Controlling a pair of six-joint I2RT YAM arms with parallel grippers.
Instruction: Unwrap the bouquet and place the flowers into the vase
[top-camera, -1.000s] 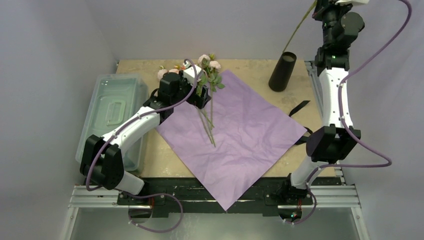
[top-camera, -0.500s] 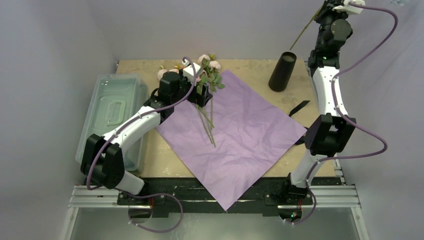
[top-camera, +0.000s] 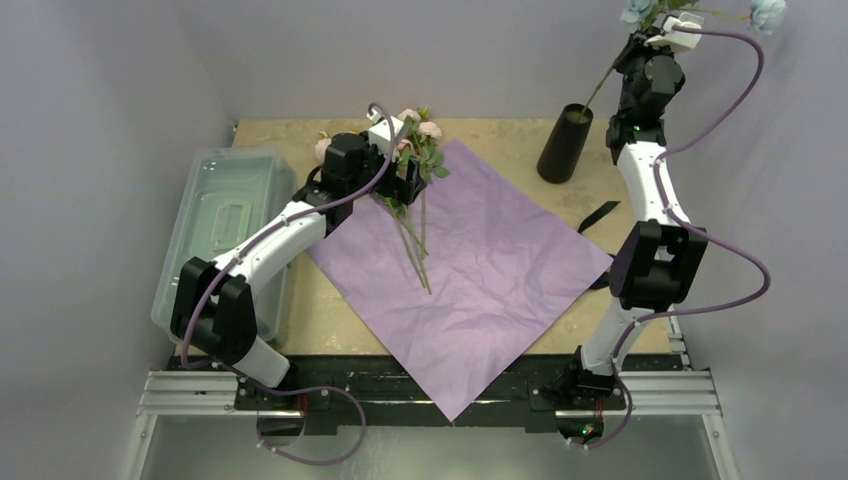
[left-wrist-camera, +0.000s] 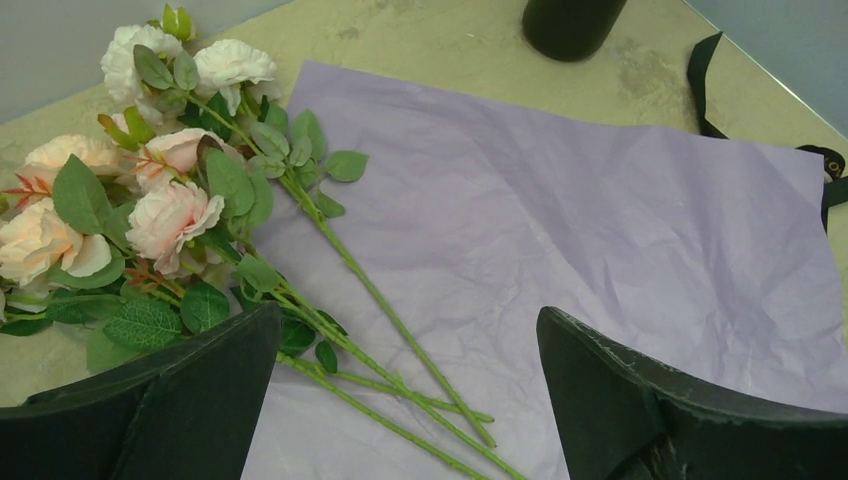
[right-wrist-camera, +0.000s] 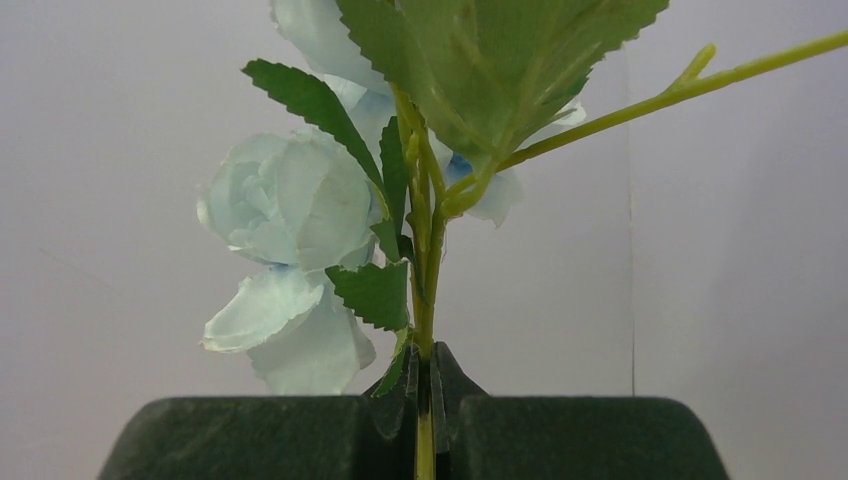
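From above: right gripper (top-camera: 655, 30) raised high at the far right corner, pinched shut on a blue-flowered stem (top-camera: 608, 72). Pale blooms above the grip, lower end slanting down to the mouth of the vase (top-camera: 565, 143); whether inside it, impossible to tell. Vase upright on the table (top-camera: 500, 133), just beyond the far corner of the lilac paper (top-camera: 490, 270). Paper spread flat, one corner hanging over the near edge. Remaining flowers (top-camera: 418, 215) lying at the paper's far left edge, heads off the sheet, stems pointing inward. Left gripper (top-camera: 408, 172) poised over them, spread wide, holding nothing. Black ribbon (top-camera: 598, 215) loose at the paper's right corner. Clear lidded bin (top-camera: 225, 220) at the left.

Left wrist: both dark fingers (left-wrist-camera: 180, 400) far apart, empty, framing the green stems. Peach, pink and white heads of the flowers (left-wrist-camera: 170, 210) on bare table, stems across the paper (left-wrist-camera: 560, 230). Base of the vase (left-wrist-camera: 570, 15) at the top edge, ribbon (left-wrist-camera: 712, 95) beside it.

Right wrist: right gripper (right-wrist-camera: 425, 400) closed tight on the thin blue-flowered stem (right-wrist-camera: 428, 270), stem upright, pale blue bloom (right-wrist-camera: 290, 220) to its left.
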